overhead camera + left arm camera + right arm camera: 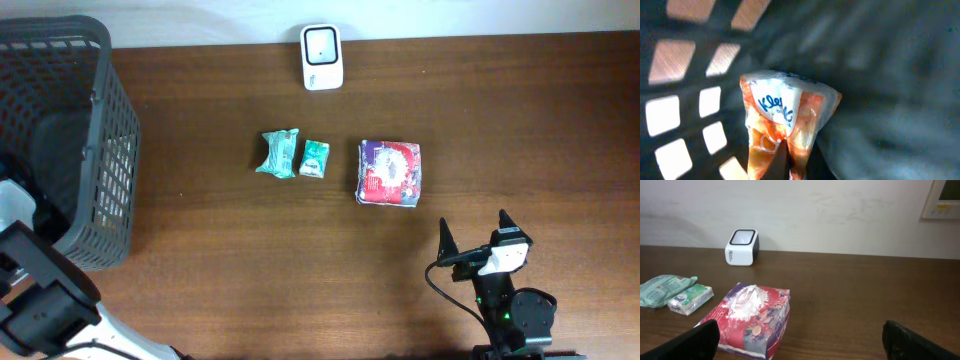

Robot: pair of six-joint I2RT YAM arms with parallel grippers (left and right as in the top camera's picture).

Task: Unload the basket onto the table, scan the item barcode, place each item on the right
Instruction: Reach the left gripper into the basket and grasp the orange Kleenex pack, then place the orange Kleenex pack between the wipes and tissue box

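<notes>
In the left wrist view, my left gripper [783, 161] is shut on the item, an orange and white plastic packet [785, 112] with blue lettering, pinched at its lower end inside the dark mesh basket [685, 115]. No barcode shows on it. The white scanner [322, 57] stands at the table's far edge, its window facing up. My right gripper [475, 238] rests open near the front right, with nothing between its fingers [700, 340].
The grey basket [95, 140] fills the left side. Mid-table lie a teal packet [278, 153], a small green and white packet [314, 158] and a red and purple tissue pack [390, 172], the pack just ahead of my right gripper.
</notes>
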